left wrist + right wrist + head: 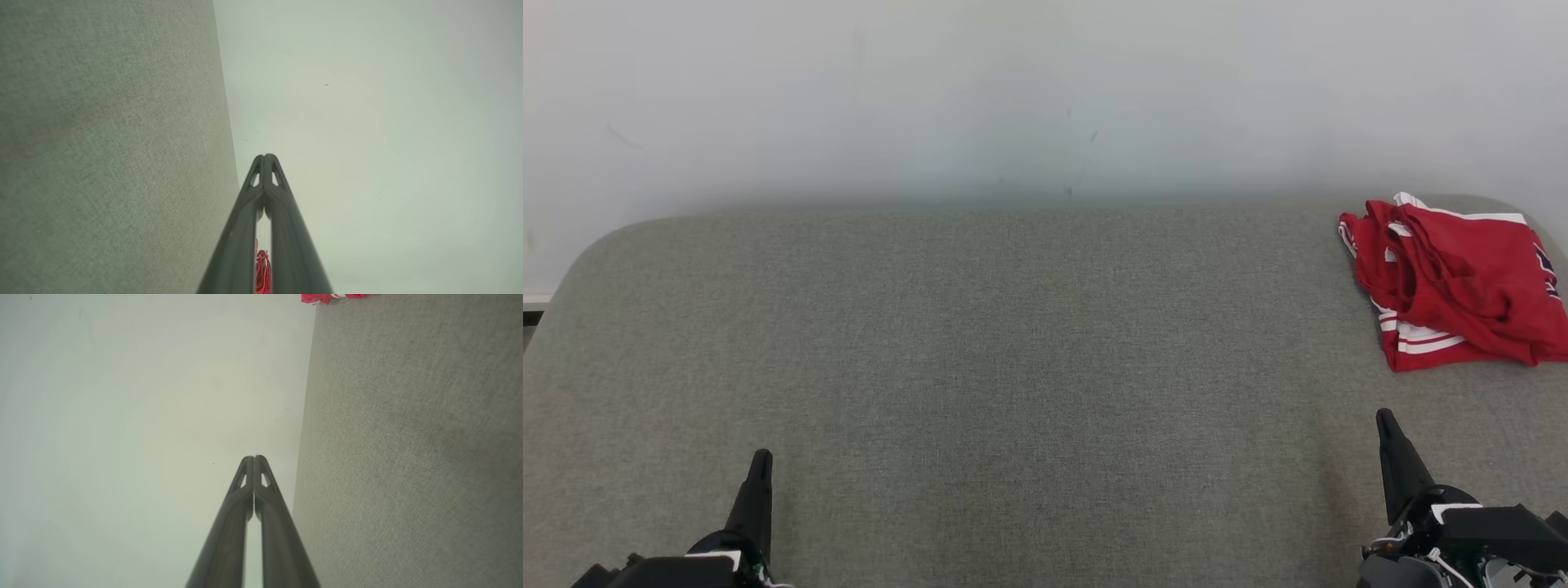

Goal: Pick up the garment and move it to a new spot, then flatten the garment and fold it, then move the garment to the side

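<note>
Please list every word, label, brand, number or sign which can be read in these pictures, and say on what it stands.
No text can be read.
Garment: a dark blue mark near its right edge, perhaps print, too small to read.
Cushion, wall: no text.

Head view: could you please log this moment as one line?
red white-striped garment: far right on grey fabric surface | left gripper: shut, empty | right gripper: shut, empty
</note>
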{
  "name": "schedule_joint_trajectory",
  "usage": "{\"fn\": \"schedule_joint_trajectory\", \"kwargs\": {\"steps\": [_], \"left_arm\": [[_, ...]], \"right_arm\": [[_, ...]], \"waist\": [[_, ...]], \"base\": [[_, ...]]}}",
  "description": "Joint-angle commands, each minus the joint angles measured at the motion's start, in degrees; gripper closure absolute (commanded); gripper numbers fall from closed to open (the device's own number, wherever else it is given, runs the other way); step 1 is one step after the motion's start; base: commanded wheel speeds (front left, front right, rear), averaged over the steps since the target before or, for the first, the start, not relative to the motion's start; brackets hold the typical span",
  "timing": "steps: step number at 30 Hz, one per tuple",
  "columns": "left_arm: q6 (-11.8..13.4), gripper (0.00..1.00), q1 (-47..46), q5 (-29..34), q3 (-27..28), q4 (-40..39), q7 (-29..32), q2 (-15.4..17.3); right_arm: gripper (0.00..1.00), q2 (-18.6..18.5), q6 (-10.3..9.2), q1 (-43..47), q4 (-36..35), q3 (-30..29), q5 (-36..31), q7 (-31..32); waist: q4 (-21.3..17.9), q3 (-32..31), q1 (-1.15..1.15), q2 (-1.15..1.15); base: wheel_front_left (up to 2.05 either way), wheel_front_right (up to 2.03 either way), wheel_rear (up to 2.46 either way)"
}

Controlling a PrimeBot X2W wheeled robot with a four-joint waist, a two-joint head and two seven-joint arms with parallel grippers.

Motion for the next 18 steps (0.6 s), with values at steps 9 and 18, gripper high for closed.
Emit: {"fn": "schedule_joint_trajectory", "kwargs": {"steps": [9,18], "left_arm": [[-0.17,1.00,-0.65,-0.93,0.25,0.04,0.27,-0.17],[-0.17,1.00,-0.63,-0.93,0.23,0.02,0.27,-0.16]], "right_arm": [[1.00,0.15,-0.12,-0.53,0.10,-0.26,0.88,0.33],[1.00,0.18,-0.12,-0.53,0.09,-0.31,0.82,0.38]], "waist": [[-0.02,0.03,0.00,0.00],[-0.02,0.03,0.00,0.00]], "base": [[0.00,0.00,0.00],[0.00,0.00,0.00]]}}
